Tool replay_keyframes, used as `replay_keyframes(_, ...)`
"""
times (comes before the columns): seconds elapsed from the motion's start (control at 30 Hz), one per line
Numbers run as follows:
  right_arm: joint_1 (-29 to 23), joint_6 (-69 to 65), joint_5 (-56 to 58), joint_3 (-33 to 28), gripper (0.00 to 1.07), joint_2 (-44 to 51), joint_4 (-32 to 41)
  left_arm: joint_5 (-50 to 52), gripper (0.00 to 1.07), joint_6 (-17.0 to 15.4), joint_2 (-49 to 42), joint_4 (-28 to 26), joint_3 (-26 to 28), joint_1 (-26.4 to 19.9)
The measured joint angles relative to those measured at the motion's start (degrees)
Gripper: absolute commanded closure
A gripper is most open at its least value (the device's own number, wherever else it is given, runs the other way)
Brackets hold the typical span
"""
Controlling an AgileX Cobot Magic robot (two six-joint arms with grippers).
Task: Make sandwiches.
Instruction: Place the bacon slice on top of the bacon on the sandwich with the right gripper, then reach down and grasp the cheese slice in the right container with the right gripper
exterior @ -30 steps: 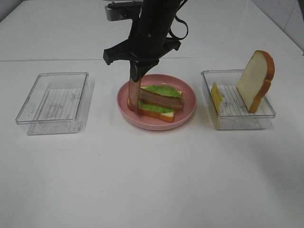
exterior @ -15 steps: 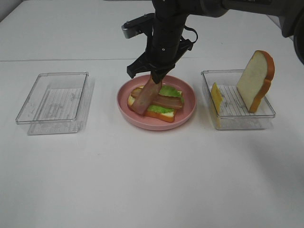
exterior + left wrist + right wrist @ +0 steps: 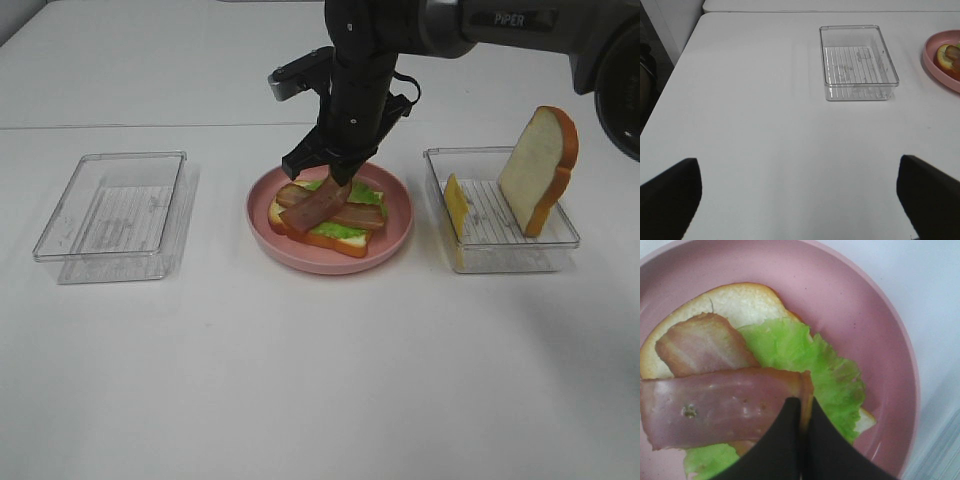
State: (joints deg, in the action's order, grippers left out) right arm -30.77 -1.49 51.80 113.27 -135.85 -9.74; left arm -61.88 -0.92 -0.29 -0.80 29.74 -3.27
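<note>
Here, the black right gripper (image 3: 337,178) hangs over the pink round plate (image 3: 398,232) at the middle, its jaws clenched on one end of a brown bacon strip (image 3: 318,205). The strip slants across the sandwich stack (image 3: 342,234) of white bread, green lettuce and bacon, seemingly touching it. The left gripper (image 3: 797,162) stands released, fingers wide apart, over white table (image 3: 755,115). In the right clear plastic tray (image 3: 505,258), a yellow cheese slice (image 3: 456,205) and a white bread slice (image 3: 540,170) stand on edge.
</note>
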Motion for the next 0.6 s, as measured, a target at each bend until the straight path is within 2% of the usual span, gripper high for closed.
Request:
replay_keyframes(0.03,0.00,0.00,-0.11,0.00,0.84,-0.06,0.17,0.00,0.09,0.00,0.00,0.00,0.00,0.00)
replay_keyframes(0.07,0.00,0.00,-0.11,0.00,0.84,-0.06,0.17,0.00,0.09,0.00,0.00,0.00,0.00,0.00)
replay_keyframes(0.13,0.00,-0.06,-0.74,0.00,0.30,-0.17,0.00,0.00,0.09,0.00,0.00,0.00,0.00,0.00)
replay_keyframes(0.17,0.00,-0.06,-0.74,0.00,0.30,-0.17,0.00,0.00,0.09,0.00,0.00,0.00,0.00,0.00)
replay_keyframes(0.23,0.00,-0.06,-0.86,0.00,0.08,-0.17,-1.03,0.00,0.09,0.00,0.00,0.00,0.00,0.00)
replay_keyframes(0.6,0.00,-2.81,1.95,1.49,0.08,-0.17,-3.78,0.00,0.09,0.00,0.00,0.00,0.00,0.00)
